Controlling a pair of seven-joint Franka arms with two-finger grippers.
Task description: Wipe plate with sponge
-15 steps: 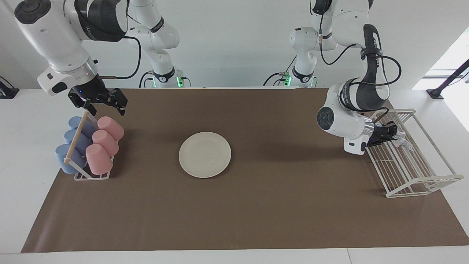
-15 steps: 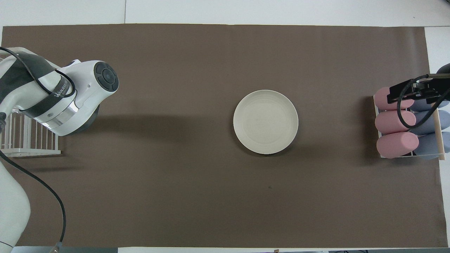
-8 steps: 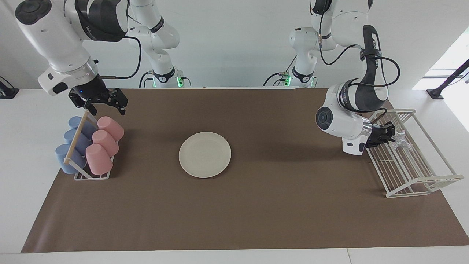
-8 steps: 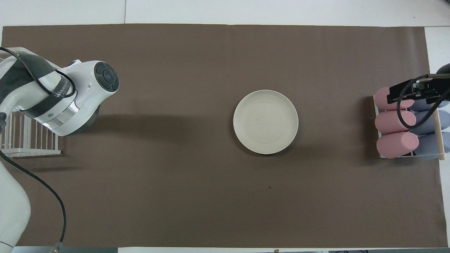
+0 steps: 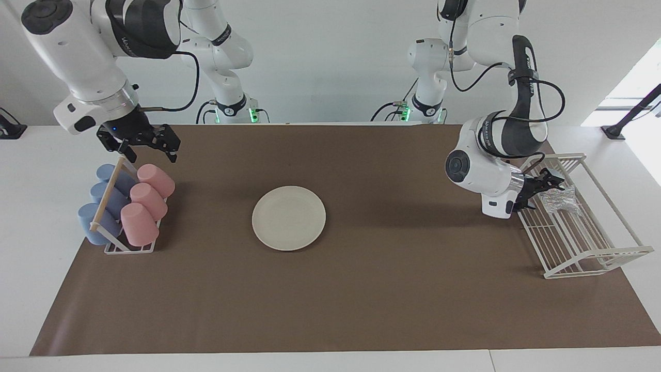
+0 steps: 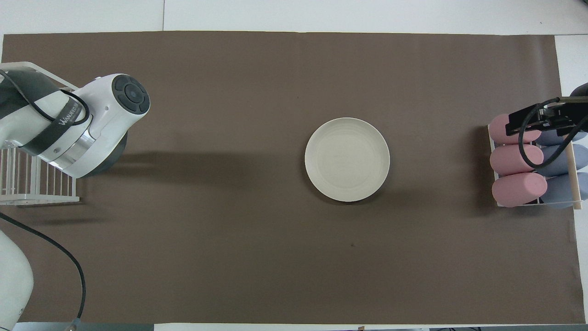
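— 2 grippers, where were they?
— The left gripper [image 5: 543, 188] hung spread wide at the white wire rack [image 5: 594, 248], just beside the sponge [image 5: 560, 198], which lay in the rack unheld. The right gripper [image 5: 148, 146] waited, jaws apart and empty, over the cup rack [image 5: 126, 247].
— And the plate [image 5: 288, 218]?
— It lay bare on the brown mat [image 5: 361, 299], mid-table, well apart from both.

In the overhead view the left arm's wrist covered the left gripper [image 5: 543, 187] and the sponge [image 5: 560, 198] beside it (both showed only from across the table), and the picture's edge cut off the white wire rack [image 6: 27, 174] under them.
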